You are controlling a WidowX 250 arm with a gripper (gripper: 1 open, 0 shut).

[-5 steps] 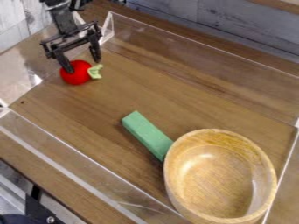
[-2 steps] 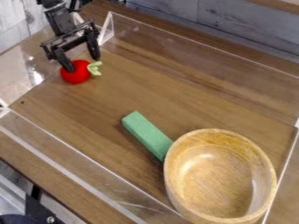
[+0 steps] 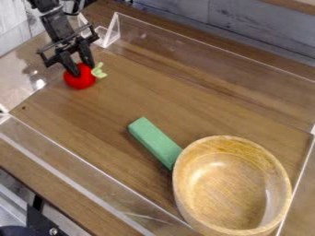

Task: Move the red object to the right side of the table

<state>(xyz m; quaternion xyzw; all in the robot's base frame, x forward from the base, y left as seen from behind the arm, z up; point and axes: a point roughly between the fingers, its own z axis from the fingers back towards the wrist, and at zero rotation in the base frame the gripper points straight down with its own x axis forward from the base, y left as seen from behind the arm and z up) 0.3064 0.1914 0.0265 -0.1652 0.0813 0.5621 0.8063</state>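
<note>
The robot's black arm is cut off by the top edge, and its dark pincer [image 3: 75, 66] covers part of the red toy fruit [image 3: 80, 77], so the contact between them is hard to make out. The wooden bowl [image 3: 231, 187] lies close to the bottom edge, and another dark piece of hardware is cropped at the lower left corner. The dark brown wood-grain tabletop [image 3: 172, 78] is bordered by low clear acrylic walls [image 3: 87, 186], with grey wooden boards [image 3: 264, 23] behind. A green rectangular block [image 3: 155, 143] lies just beside the bowl. The fruit, its leafy green stem [image 3: 99, 70] showing, is at the upper left of the tabletop, directly under the pincer and between its fingertips, which are drawn in around it.
</note>
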